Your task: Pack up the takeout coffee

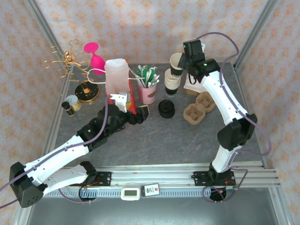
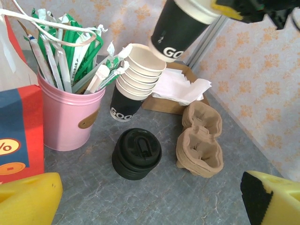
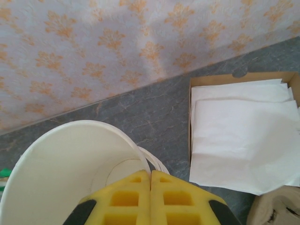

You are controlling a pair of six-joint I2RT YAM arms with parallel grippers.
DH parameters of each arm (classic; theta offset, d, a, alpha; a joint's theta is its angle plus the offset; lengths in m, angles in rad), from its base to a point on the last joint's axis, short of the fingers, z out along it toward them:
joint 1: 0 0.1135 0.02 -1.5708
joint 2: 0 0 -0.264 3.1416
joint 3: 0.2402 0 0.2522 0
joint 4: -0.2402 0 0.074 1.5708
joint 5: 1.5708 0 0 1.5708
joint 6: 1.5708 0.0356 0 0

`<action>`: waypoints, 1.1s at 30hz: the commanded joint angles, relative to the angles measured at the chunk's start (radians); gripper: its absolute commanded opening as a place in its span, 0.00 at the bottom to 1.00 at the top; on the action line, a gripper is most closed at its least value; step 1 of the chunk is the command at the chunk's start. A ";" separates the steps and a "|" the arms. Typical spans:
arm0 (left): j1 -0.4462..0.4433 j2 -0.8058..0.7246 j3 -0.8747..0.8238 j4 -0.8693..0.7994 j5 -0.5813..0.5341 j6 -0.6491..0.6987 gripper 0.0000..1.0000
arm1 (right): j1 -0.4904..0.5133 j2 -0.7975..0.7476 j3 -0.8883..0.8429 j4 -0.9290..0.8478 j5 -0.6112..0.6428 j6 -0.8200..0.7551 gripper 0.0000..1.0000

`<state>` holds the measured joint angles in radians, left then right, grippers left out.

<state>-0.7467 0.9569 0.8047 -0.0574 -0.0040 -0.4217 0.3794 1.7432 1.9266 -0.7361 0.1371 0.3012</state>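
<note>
R gripper pinched on rim of lidless dark cup, tilted, aloft over cup stack; prob. the takeout coffee-to-be. L gripper spread, nearer black lids.

Left gripper, reaching from 7 o'clock toward centre, spread wide; right gripper, at 1 o'clock, pinched onto lidless cup.
</note>
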 commanded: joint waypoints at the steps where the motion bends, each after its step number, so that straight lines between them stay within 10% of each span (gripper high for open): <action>1: -0.007 -0.031 0.048 -0.078 0.007 -0.011 0.99 | 0.010 -0.102 -0.055 -0.068 -0.004 -0.004 0.00; 33: -0.047 0.101 0.021 0.026 0.070 -0.038 0.99 | 0.181 -0.655 -1.118 0.212 -0.058 0.164 0.00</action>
<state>-0.7868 1.0504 0.8295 -0.0837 0.0673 -0.4488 0.5541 1.1240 0.8371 -0.6167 0.0803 0.4538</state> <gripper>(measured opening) 0.990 0.039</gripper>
